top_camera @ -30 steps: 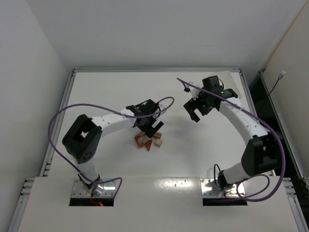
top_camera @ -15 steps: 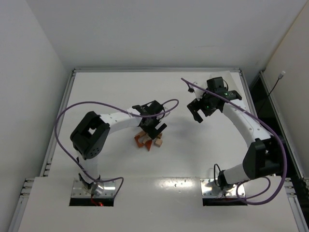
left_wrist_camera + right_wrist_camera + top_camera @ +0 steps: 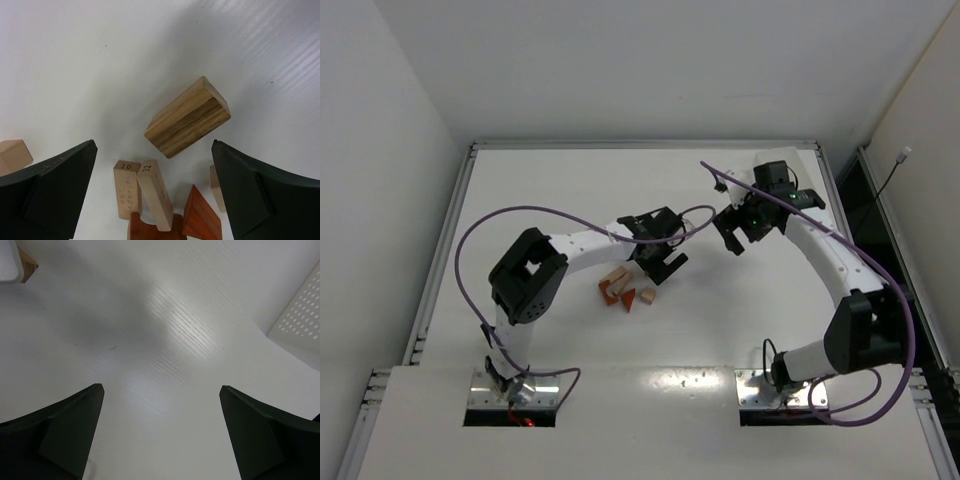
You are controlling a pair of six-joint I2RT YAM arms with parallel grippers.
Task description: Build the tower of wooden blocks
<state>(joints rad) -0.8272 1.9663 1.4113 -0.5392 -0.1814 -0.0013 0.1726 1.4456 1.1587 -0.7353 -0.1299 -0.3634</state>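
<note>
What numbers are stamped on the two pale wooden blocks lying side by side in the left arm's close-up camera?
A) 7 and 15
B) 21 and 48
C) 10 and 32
C: low in the left wrist view, the left tan block reads 10 at its end and the right tan block beside it reads 32.
</note>
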